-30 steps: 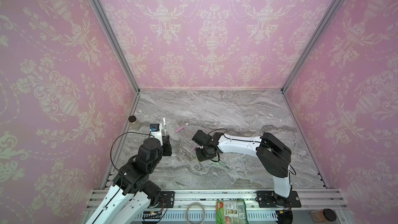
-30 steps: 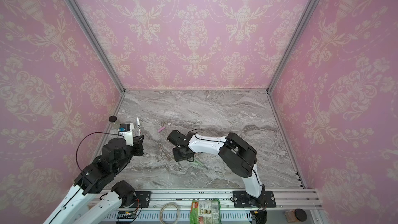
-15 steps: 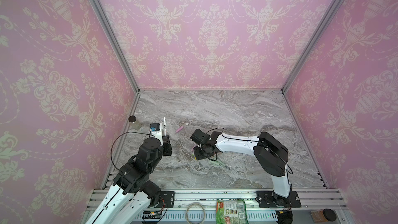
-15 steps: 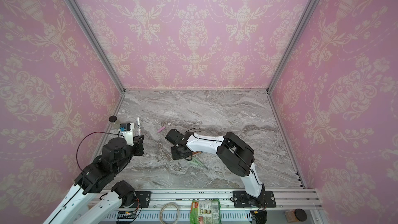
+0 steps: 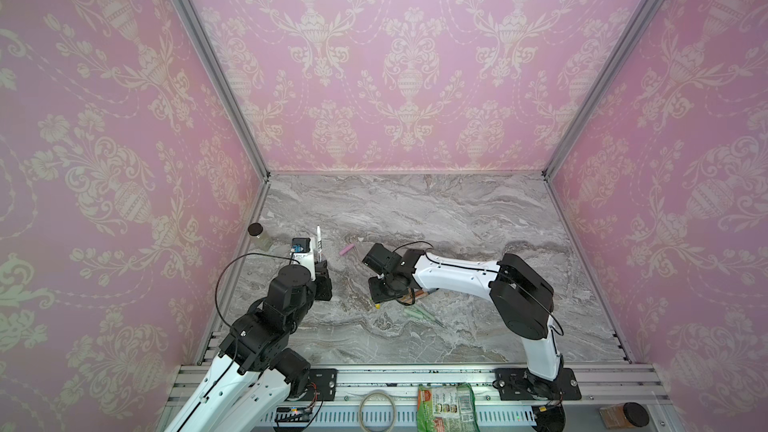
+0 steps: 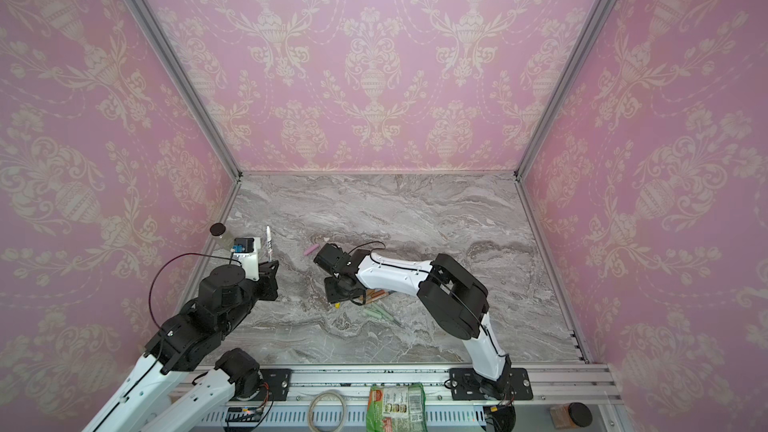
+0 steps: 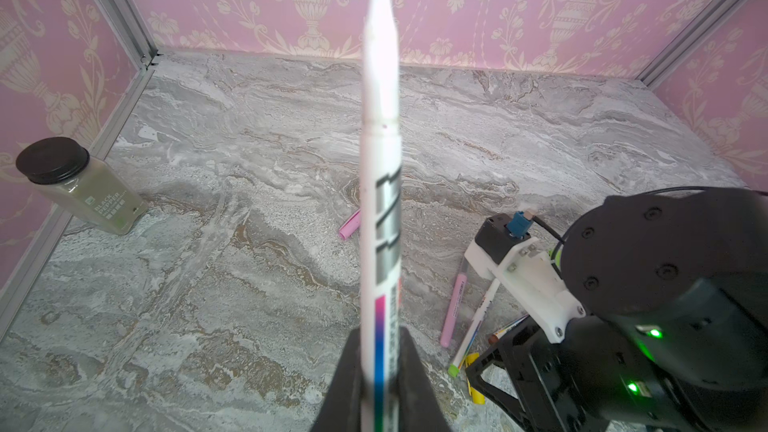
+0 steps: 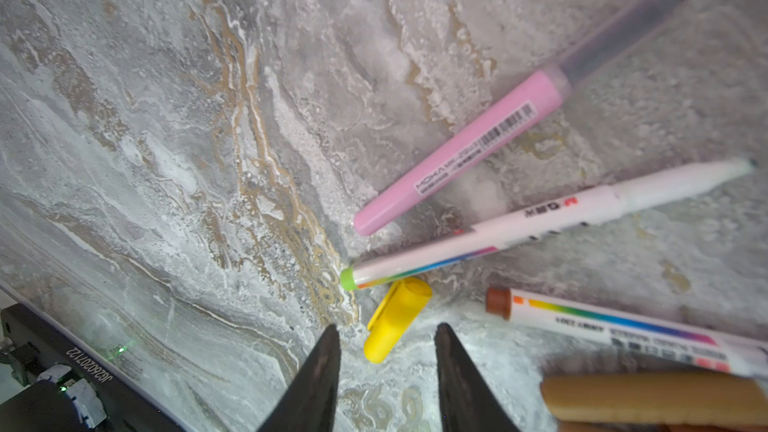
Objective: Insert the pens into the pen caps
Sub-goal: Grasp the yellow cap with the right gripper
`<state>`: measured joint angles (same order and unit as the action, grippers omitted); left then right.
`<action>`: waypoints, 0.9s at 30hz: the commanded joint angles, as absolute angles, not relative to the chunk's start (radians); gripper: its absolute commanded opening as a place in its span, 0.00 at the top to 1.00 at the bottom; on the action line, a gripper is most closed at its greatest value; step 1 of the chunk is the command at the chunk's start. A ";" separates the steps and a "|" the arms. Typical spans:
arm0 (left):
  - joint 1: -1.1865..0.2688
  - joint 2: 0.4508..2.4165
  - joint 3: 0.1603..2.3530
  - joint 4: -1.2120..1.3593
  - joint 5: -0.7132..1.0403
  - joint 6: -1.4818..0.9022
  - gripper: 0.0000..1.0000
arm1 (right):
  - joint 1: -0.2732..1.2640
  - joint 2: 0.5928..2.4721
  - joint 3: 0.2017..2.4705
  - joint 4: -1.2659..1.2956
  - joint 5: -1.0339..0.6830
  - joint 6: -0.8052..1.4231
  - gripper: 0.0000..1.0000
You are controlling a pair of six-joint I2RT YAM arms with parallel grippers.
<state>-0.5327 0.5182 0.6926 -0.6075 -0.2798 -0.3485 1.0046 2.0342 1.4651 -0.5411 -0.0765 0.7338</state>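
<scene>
Biggest first: the grey-veined marble tabletop (image 5: 415, 209) carries everything. Above its left side, my left gripper (image 7: 380, 384) is clamped tight on the lower barrel of a long white plastic marker pen with a rainbow stripe (image 7: 380, 160), upright with the dark bare nib on top. I judge it light and stiff but smooth and round, so it may swivel or slide in the jaws when a cap is pushed on. The low grip leaves the nib end free, which suits me.

The loose pens fan out near the table's middle, under my right arm: a pink-barrelled pen with a grey translucent front (image 8: 457, 151), a white pen with a green end plug (image 8: 519, 222) and a white pen with a brown end plug (image 8: 623, 322). I'd expect them to be rigid and quick to roll, so I'd pinch each mid-barrel, across its length.

Smallest is a short yellow plastic cap with a clip (image 8: 397, 317), just beside the green plug. My right gripper (image 8: 387, 330) hovers over it holding nothing, its jaws apart on either side of the cap's rounded end. Hollow and slick, the cap could squirt out, so I'd take it across the body, mouth clear. A small pink cap (image 5: 347, 249) lies alone further back.
</scene>
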 commanded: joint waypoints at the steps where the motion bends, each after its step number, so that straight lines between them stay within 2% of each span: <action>1: -0.525 0.505 0.706 -0.609 -0.306 -0.321 0.93 | 1.017 2.077 1.485 -0.584 -0.047 0.732 0.61; 16: -0.527 0.511 0.714 -0.596 -0.310 -0.315 0.93 | 1.042 2.121 1.517 -0.677 0.052 0.716 0.73; 27: -0.527 0.518 0.718 -0.578 -0.298 -0.313 0.92 | 1.052 2.132 1.497 -0.664 0.061 0.724 0.86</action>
<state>-0.5327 0.5171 0.6930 -0.5915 -0.2802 -0.3363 1.0435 2.0987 1.5257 -0.6403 0.0502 0.7296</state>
